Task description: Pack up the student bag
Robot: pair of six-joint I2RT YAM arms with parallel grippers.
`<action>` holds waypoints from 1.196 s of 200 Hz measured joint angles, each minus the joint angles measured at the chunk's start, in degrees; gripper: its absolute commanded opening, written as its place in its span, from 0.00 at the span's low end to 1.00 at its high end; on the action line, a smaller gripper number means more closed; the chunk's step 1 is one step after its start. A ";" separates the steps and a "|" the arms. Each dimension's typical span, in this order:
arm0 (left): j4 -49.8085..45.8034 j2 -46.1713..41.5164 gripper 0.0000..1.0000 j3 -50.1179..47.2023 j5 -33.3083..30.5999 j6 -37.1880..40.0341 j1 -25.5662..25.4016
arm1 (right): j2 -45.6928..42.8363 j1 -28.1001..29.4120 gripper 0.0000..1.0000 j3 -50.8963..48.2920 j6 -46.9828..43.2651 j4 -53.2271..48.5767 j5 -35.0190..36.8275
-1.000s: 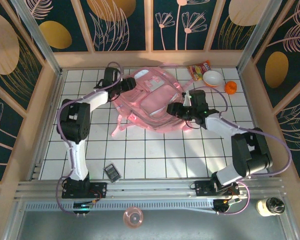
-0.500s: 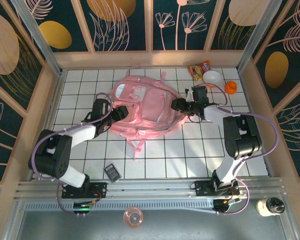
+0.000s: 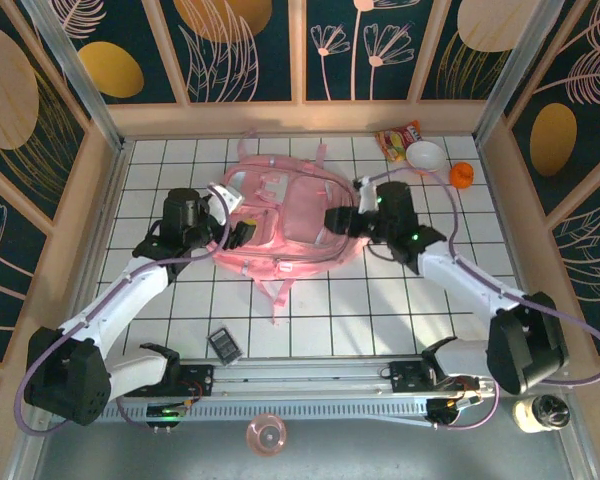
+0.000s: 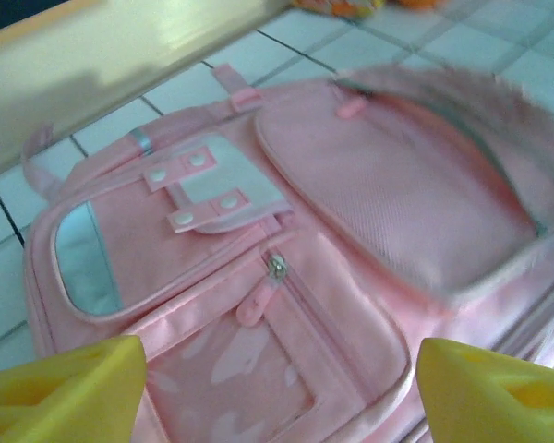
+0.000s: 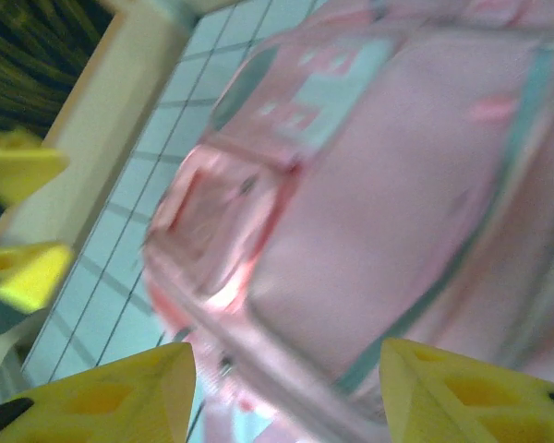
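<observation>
The student bag [image 3: 280, 212] is a big pink backpack lying flat, front up, on the tiled table. My left gripper [image 3: 236, 233] sits at its left side. In the left wrist view its yellow fingers [image 4: 66, 391] stand wide apart and open over the bag's [image 4: 351, 203] translucent front pocket and zip pull, with nothing between them. My right gripper [image 3: 338, 220] is at the bag's right edge. Its yellow fingers [image 5: 113, 391] are also apart, hovering over the blurred bag [image 5: 379, 212] rim without pinching it. A loose strap [image 3: 276, 292] trails toward me.
A snack packet [image 3: 398, 138], a white bowl [image 3: 426, 155] and a small orange object [image 3: 462, 175] lie at the back right. A dark flat item [image 3: 224, 345] lies near the front left. Wooden walls [image 3: 90, 210] close in the table.
The bag has shifted and turned on the table. My left arm has drawn back to the bag's left side and its jaws have widened. My right arm has risen a little at the bag's right edge.
</observation>
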 measured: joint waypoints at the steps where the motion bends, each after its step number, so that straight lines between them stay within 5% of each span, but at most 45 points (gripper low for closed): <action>1: -0.09 0.04 0.80 -0.07 0.00 0.63 -0.04 | -0.09 0.22 0.54 -0.20 0.17 0.09 0.02; 36: -0.59 3.98 0.88 -3.32 -1.62 18.16 -1.62 | -1.49 7.26 0.54 -8.22 7.52 2.58 3.21; 94: 3.67 14.16 0.87 -4.04 -4.74 29.97 -3.19 | -1.92 9.70 0.54 -9.90 12.44 3.82 6.23; 106: 5.38 15.76 0.79 -4.26 -5.79 31.10 -3.63 | -2.25 9.70 0.54 -9.92 12.83 3.80 6.34; 124: 7.02 17.99 0.46 -4.31 -7.26 31.78 -4.50 | -3.13 9.77 0.54 -9.92 13.25 3.58 6.78; 159: 7.17 16.35 0.00 -4.22 -6.78 29.33 -5.29 | -5.42 11.32 0.54 -9.88 13.51 0.57 10.29; 239: 3.78 9.73 0.00 -3.93 -0.46 13.03 -5.29 | 0.33 20.13 0.54 -4.07 15.69 -4.39 15.02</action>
